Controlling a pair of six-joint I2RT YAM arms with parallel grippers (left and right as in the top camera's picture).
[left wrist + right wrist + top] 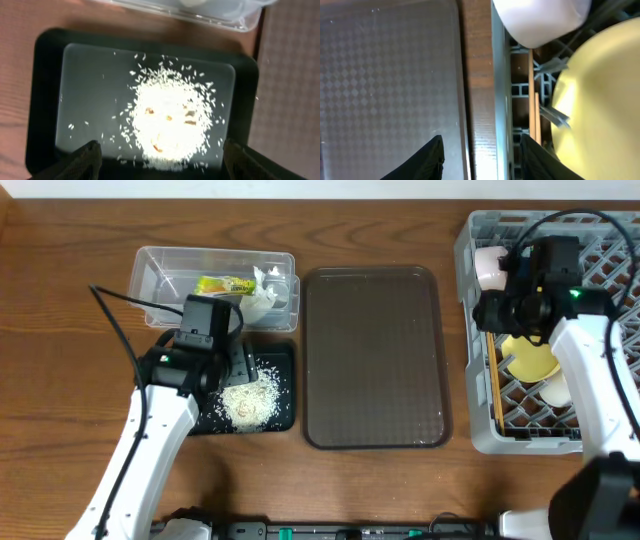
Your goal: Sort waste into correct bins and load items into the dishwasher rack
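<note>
Sorting looks nearly done: rice (170, 120) in the black tray (45, 100), wrapper (225, 285) and paper (262, 298) in the tub (150, 265), plate (530, 358), pink bowl (488, 267) and chopsticks (493, 390) in the rack (470, 240), blue bowl unseen, left fingers (85, 160) and right fingers (427, 160) apart, holding nothing.

No legible text, brand, no. or sign in any view. The green-and-orange snack wrapper (226, 284), in the clear tub (152, 268) just left of the brown tray (375, 360), shows markings too small to read.
</note>
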